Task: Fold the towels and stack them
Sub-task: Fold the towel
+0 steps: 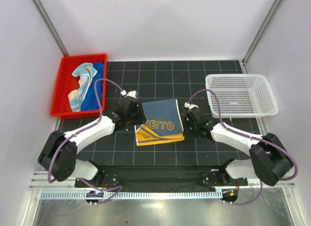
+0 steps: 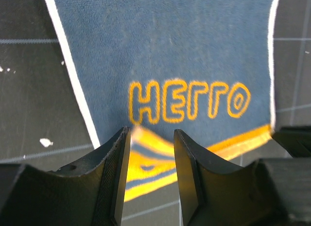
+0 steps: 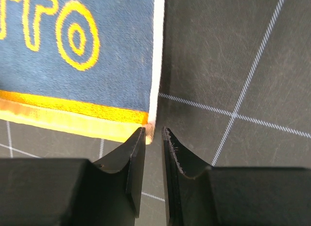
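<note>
A folded towel (image 1: pixel 160 120), dark blue with yellow "HELLO" lettering and yellow-orange bands, lies flat in the middle of the mat. My left gripper (image 1: pixel 138 123) is open at its left side. In the left wrist view (image 2: pixel 151 138) the jaws stand wide apart over a raised yellow fold (image 2: pixel 150 155). My right gripper (image 1: pixel 186 132) is at the towel's near right corner (image 3: pixel 154 120), with a narrow gap between its jaws (image 3: pixel 153 131) and nothing in it. A royal blue towel (image 1: pixel 95 87) and a pale orange-patterned towel (image 1: pixel 80 82) lie crumpled in the red tray. No purple towel is in view.
The red tray (image 1: pixel 60 75) stands at the back left. The white mesh basket (image 1: pixel 241 77) stands at the back right, and no towel shows in it. A dark grid mat (image 1: pixel 160 73) covers the table.
</note>
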Robot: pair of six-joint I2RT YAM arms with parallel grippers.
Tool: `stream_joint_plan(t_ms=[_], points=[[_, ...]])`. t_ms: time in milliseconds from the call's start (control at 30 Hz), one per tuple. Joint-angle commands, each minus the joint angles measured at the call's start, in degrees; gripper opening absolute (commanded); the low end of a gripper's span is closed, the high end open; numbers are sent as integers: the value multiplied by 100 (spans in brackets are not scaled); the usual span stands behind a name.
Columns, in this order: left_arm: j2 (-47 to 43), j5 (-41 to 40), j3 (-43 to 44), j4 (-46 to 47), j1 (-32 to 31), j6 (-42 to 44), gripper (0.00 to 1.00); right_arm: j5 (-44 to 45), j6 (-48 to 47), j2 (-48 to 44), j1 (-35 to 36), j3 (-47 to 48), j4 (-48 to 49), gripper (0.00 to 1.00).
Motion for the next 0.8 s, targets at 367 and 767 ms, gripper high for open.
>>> stream_joint_plan(t_ms=[367, 767], points=[[85, -186, -276, 99, -485, -68, 41, 128, 129, -214, 70, -35, 51, 27], [-452, -1029, -394, -190, -627, -218, 45, 663, -73, 39, 10, 920, -169, 33]])
